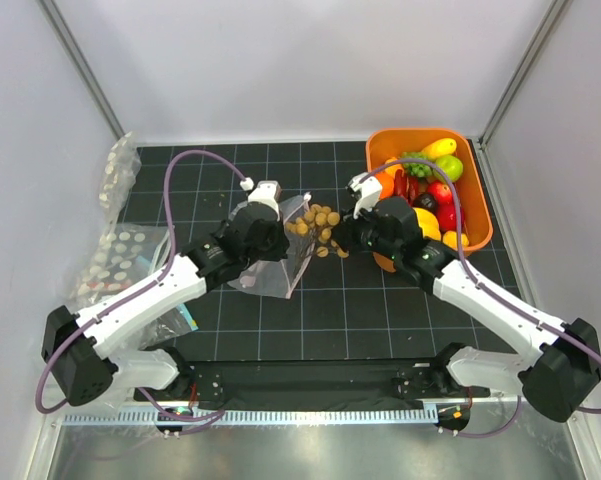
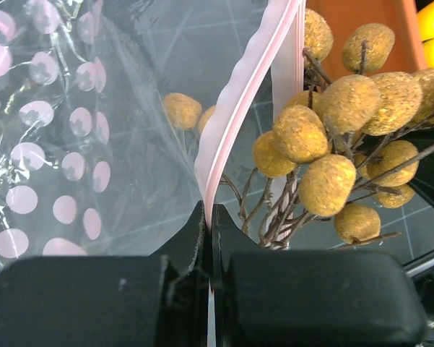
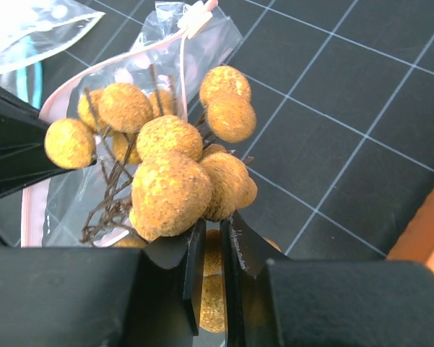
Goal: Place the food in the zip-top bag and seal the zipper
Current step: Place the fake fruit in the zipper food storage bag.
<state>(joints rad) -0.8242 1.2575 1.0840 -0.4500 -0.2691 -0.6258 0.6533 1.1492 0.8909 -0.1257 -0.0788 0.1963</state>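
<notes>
The zip-top bag [image 1: 270,262] lies left of centre, clear with pale pink dots [image 2: 72,166]. My left gripper [image 2: 209,217] is shut on its pink zipper [image 2: 235,108], holding the rim up. A brown nut-like cluster of food [image 1: 318,228] hangs at the bag's mouth, its stems and balls [image 2: 346,137] against the rim, and one ball [image 2: 182,110] shows through the plastic. My right gripper [image 3: 213,238] is shut on the cluster [image 3: 170,181] from the right, balls showing beyond its nearly shut jaws. The other food [image 1: 432,185] is piled in the tub.
The orange tub [image 1: 480,215] stands at the back right, close behind my right arm. Other clear dotted bags [image 1: 115,255] lie at the left edge, with one more [image 1: 118,178] behind them. A black grid mat [image 1: 380,300] covers the table.
</notes>
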